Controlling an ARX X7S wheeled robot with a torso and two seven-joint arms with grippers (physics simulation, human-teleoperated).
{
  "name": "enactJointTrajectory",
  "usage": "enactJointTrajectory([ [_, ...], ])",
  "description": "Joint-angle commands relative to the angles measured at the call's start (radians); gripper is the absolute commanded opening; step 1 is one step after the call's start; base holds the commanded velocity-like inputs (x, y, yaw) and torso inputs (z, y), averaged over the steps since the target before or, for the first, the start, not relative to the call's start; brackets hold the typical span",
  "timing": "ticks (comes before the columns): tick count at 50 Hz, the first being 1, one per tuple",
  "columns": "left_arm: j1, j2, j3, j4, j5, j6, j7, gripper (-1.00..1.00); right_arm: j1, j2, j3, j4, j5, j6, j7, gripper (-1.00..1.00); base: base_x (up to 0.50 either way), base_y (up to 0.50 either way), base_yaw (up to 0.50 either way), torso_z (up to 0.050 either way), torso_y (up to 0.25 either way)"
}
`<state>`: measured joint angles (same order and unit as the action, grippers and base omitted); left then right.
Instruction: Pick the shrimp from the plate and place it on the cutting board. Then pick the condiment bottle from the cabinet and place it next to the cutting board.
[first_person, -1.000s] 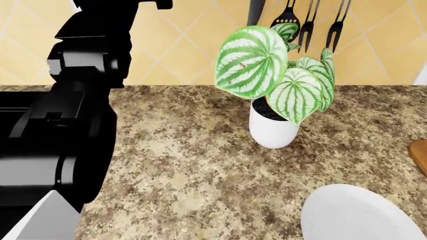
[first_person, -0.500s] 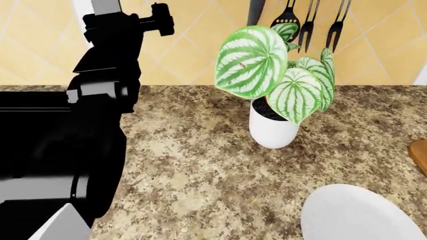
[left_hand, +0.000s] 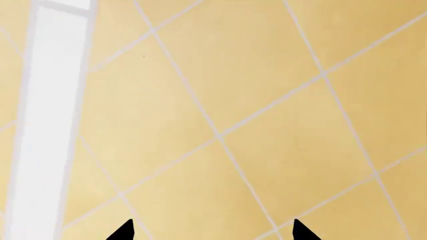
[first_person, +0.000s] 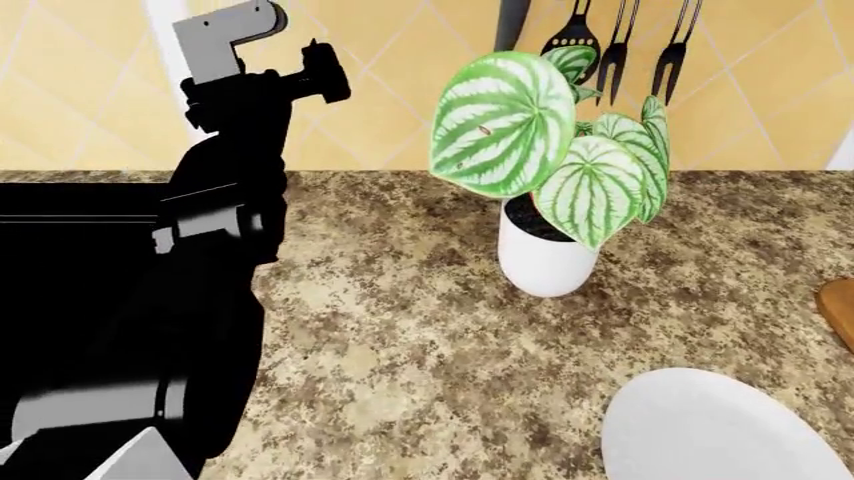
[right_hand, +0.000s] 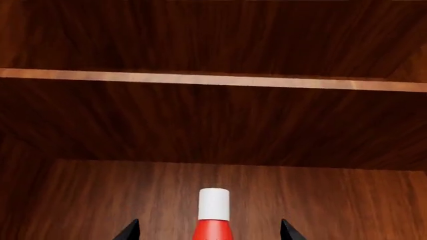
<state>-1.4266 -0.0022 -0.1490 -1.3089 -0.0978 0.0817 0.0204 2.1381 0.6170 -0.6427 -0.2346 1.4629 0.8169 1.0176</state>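
Condiment bottle (right_hand: 214, 217) upright in cabinet (right_hand: 213, 125), cap up.

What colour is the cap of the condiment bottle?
White, above a red body; the condiment bottle shows best in the right wrist view.

The condiment bottle (right_hand: 213, 215) stands inside the cabinet (right_hand: 213, 125); the plate (first_person: 714, 425) lies before the plant pot (first_person: 545, 255), apparently apart.
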Motion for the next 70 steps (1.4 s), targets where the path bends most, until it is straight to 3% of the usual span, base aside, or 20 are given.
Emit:
enactJointTrajectory([
  [1,0.012,0.001,-0.003,0.000,-0.004,0.002,0.012,1.00,0.032,-0.062,-0.050,0.184,-0.084,0.006,-0.112,1.00,0.00,0.00,0.00,0.000,0.000],
  [16,0.014,0.001,0.032,0.000,-0.013,-0.005,0.003,1.00,0.015,-0.150,-0.078,0.383,-0.146,-0.048,-0.249,1.00,0.00,0.00,0.00,0.000,0.000],
  [27,0.015,0.001,0.061,0.000,-0.022,-0.003,-0.003,1.00,-0.039,-0.133,-0.089,0.397,-0.098,0.010,-0.199,1.00,0.00,0.00,0.00,0.000,0.000],
  [58,0.018,0.001,0.063,0.000,-0.020,-0.005,-0.004,1.00,-0.144,-0.156,-0.117,0.528,-0.116,-0.011,-0.246,1.00,0.00,0.00,0.00,0.000,0.000],
  [59,0.017,0.001,0.063,0.000,-0.020,-0.006,-0.005,1.00,-0.146,-0.158,-0.117,0.531,-0.114,-0.010,-0.250,-1.00,0.00,0.00,0.00,0.000,0.000],
  [70,0.015,0.001,0.063,0.000,-0.020,-0.008,-0.010,1.00,-0.146,-0.164,-0.116,0.517,-0.109,-0.009,-0.259,-1.00,0.01,0.00,0.00,0.000,0.000],
])
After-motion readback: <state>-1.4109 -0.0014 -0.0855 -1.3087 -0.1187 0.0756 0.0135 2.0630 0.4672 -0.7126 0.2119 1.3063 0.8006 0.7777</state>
